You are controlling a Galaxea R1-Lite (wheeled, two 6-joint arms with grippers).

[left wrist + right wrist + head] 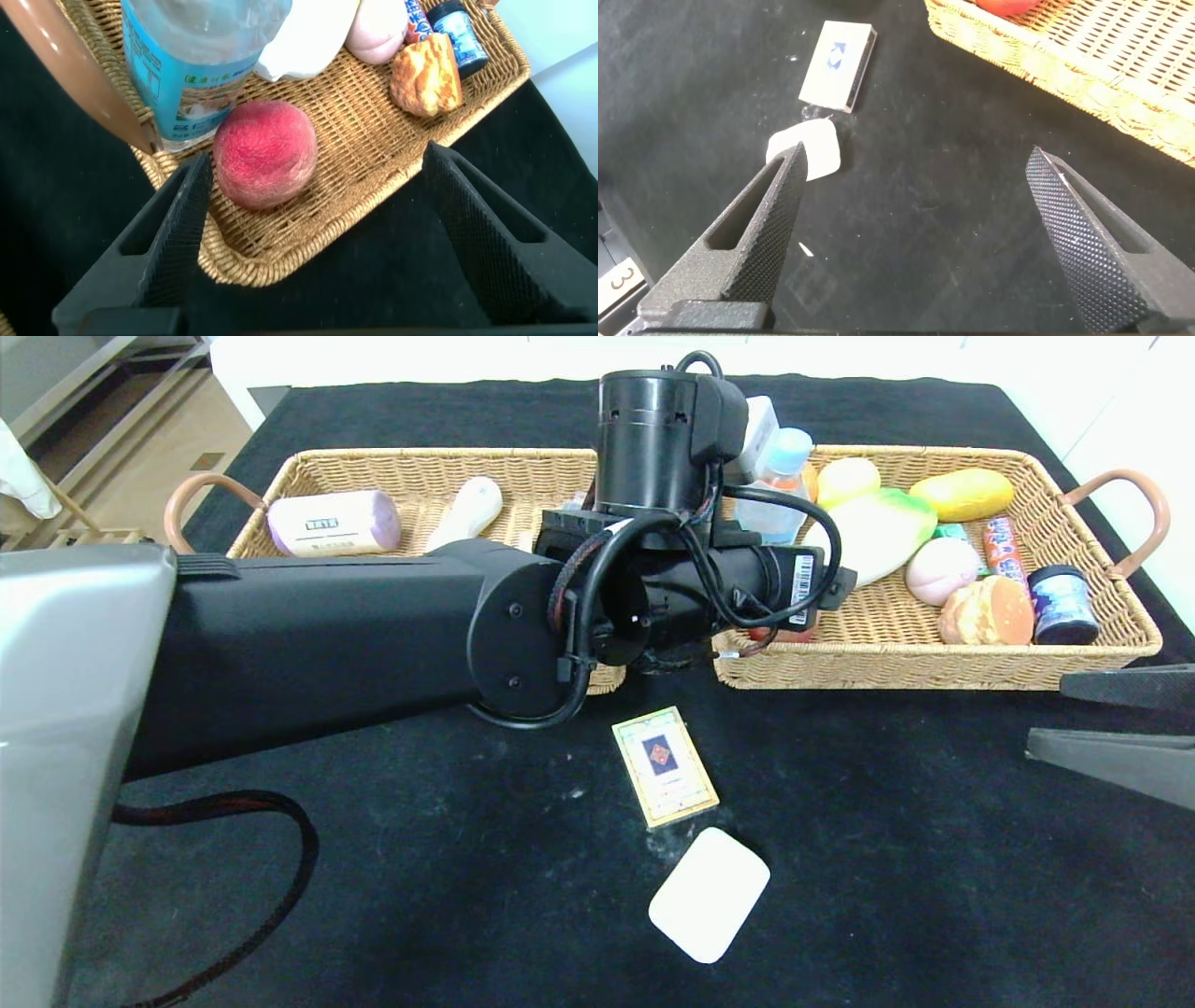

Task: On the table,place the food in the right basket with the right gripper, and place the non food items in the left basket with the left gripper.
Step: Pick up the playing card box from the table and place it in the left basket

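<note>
My left gripper (318,159) is open and empty, over the front left corner of the right basket (934,665). The red-pink peach (266,152) lies in that corner between the fingers, untouched, next to the water bottle (187,65). In the head view my left arm hides its fingers. The pink bun (941,571) lies in the right basket. My right gripper (1046,714) is open and empty, low at the table's right. The card box (665,765) and the white pad (709,893) lie on the black table (448,859). The white slim bottle (467,511) lies in the left basket (411,471).
A lilac pack (334,522) lies in the left basket. The right basket also holds a yellow fruit (962,494), a bread roll (988,611), a dark jar (1062,605) and a red tube (1004,549). My left arm spans the table's left half.
</note>
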